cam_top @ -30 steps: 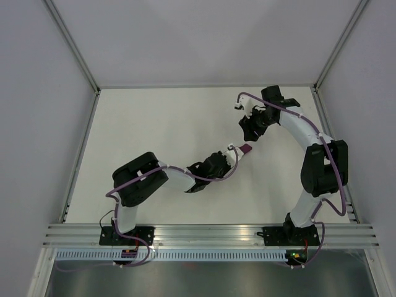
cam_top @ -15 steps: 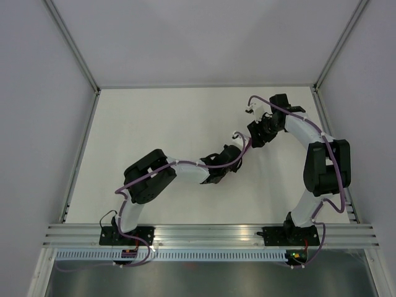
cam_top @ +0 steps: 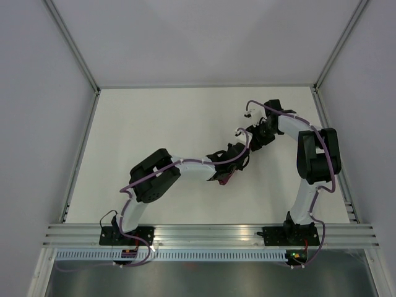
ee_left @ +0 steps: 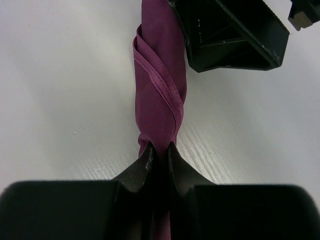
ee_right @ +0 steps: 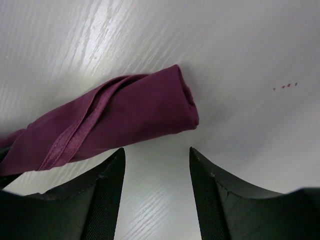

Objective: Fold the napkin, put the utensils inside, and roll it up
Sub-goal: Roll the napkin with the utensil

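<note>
Left claw (ee_left: pixel 159 150) clenched on the middle of the napkin (ee_left: pixel 157 90), a tight purple roll stretching away across the table (ee_left: pixel 60 75) to the right claw (ee_right: pixel 156 156), released just beside its far end; rolling looks done, so letting go likely comes next.

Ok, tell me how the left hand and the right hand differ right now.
The left hand is pinched shut; the right hand stands part open. The left hand grips the middle of the rolled napkin; the right hand holds nothing, the roll's far end lying just past its fingertips. Shared: both are black and sit at the same roll, the left at its middle, the right at one end.
</note>
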Available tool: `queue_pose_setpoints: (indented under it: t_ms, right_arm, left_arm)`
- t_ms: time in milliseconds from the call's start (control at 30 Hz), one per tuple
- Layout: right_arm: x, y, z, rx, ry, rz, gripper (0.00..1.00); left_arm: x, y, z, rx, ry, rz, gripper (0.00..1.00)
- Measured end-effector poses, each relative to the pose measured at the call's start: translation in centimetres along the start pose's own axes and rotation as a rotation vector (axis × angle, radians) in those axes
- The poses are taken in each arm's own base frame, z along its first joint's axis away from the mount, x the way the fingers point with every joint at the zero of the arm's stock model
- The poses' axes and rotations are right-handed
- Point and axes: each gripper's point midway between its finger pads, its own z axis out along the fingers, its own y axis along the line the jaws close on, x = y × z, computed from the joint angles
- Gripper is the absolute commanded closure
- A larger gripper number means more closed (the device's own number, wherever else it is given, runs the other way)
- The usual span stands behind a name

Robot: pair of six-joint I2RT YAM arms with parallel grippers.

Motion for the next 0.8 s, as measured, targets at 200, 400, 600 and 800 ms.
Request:
queue_pose_setpoints:
  t_ms: [200, 400, 600, 800]
  right_arm:
    - [-1.2, -1.4, 0.5, 0.053, -0.024, 0.02, 0.4]
    - [-1.7, -1.9, 0.7, 0.078, -0.025, 0.03, 0.4]
    - [-2.1, -2.1, 0.9, 0.113, -0.023, 0.015, 0.4]
    - [-2.7, -2.0, 1.2, 0.145, -0.027, -0.008, 0.4]
  left_arm:
    - [0.0, -0.2, 0.2, -0.002, 0.007, -0.021, 0.8]
    - [-0.1, -0.4, 0.3, -0.001, 0.01, -0.037, 0.77]
    - [-0.1, -0.5, 0.4, 0.0, 0.015, -0.042, 0.76]
    - [0.7, -0.8, 0.4, 0.014, 0.054, -0.039, 0.0]
